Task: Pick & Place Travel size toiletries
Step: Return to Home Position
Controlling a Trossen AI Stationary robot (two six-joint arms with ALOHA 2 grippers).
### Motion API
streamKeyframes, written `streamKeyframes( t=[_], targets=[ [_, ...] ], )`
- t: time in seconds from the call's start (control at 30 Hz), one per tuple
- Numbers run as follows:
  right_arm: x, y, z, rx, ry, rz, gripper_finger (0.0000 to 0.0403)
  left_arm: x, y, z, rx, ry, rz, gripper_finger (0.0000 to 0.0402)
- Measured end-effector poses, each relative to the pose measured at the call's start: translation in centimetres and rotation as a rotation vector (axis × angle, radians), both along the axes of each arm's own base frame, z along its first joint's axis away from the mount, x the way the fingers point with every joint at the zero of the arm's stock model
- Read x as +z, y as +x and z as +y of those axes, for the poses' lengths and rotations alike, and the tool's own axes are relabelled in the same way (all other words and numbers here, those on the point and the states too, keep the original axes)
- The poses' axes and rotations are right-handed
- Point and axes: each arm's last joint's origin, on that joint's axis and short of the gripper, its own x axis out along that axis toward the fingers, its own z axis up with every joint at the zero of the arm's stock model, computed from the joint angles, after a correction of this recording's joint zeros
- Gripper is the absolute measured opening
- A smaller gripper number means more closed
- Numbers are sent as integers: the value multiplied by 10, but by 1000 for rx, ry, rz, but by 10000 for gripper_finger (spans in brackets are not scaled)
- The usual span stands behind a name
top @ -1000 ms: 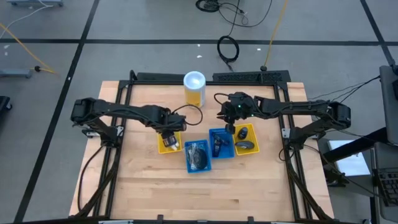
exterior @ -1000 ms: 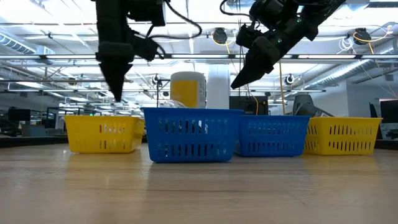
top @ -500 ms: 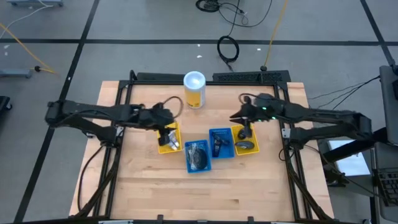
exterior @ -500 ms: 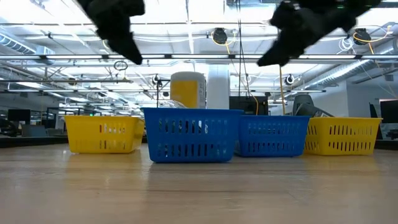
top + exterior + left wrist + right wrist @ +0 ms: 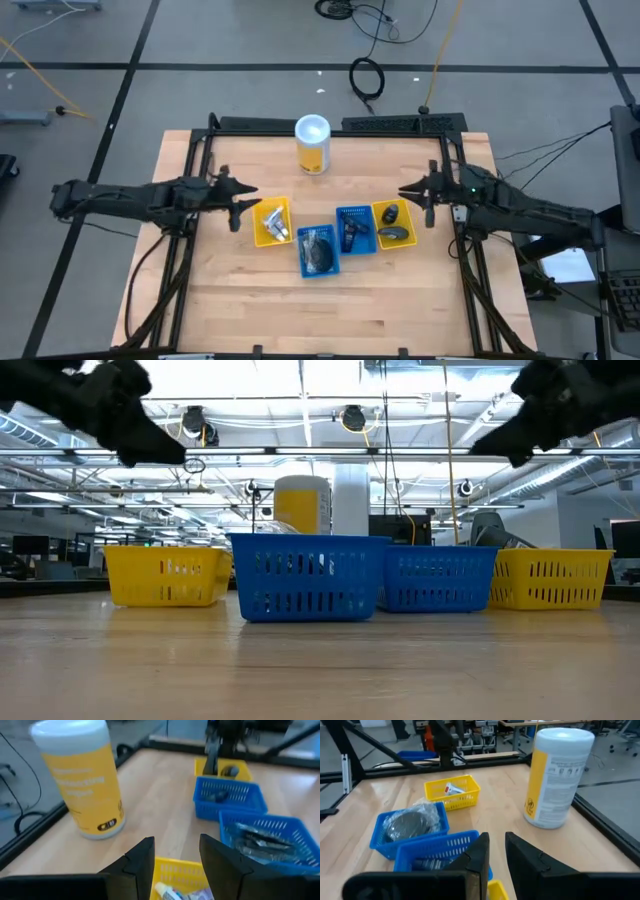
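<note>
The toiletries lie in four small trays in the middle of the table. White tubes with blue marks (image 5: 275,230) are in the left yellow tray (image 5: 262,237). Black discs in clear wrap (image 5: 317,250) fill a blue tray. Short dark tubes (image 5: 352,232) are in the second blue tray. Dark oval pieces (image 5: 397,233) sit in the right yellow tray (image 5: 382,240). My left gripper (image 5: 243,203) hangs open and empty just left of the left yellow tray. My right gripper (image 5: 412,192), empty with a narrow gap between its fingers, hangs right of the right yellow tray.
A tall yellow canister with a white lid (image 5: 313,143) stands behind the trays, toward the far edge. A black metal frame (image 5: 330,125) borders the table's far edge and sides. Bare wood (image 5: 320,310) stretches in front of the trays.
Both grippers have drawn back from above the trays and risen. The left one has gone toward the table's left edge, the right one toward the right edge. The left one has tipped from pointing down, the right one from a slant, to nearly level. The toiletries have stayed in their trays.
</note>
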Motion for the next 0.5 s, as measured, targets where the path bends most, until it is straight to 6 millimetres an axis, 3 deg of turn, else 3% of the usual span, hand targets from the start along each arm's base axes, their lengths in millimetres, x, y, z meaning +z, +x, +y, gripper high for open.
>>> streamKeyframes(
  t=[0.17,0.33,0.5],
  targets=[
    [-11,-17,5,-13,21,-20,59,-16,-21,-1,-27,-10,-113,157],
    [-7,-26,8,-24,129,-186,59,-28,-33,-1,-24,-50,-179,157],
    [-43,-23,8,20,141,-214,59,-43,-40,0,31,-66,-218,157]
  ],
)
